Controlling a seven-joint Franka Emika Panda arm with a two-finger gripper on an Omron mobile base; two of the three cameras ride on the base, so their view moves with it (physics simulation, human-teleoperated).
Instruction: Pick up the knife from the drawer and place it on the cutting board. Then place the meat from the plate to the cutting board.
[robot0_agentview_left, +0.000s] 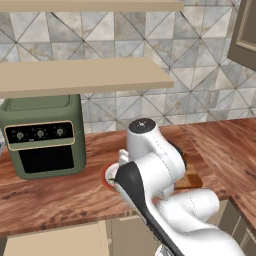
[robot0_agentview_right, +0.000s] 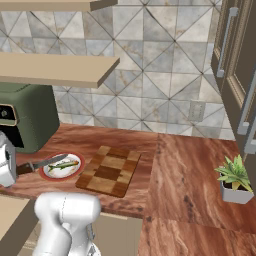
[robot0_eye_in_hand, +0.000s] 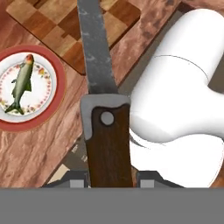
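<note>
I have the small knife with the dark brown handle and narrow grey blade (robot0_eye_in_hand: 103, 109) clamped in the jaws by the handle, blade pointing away toward the checkered wooden cutting board (robot0_agentview_right: 110, 170). It hangs above the reddish-brown wooden table (robot0_agentview_right: 190, 175), near the round white plate with a red rim (robot0_eye_in_hand: 31, 89), where the slender greenish-yellow fish (robot0_eye_in_hand: 22, 83) lies. I'd carry it right until the blade is fully over the board (not its edge), lower it flat, then release.
</note>
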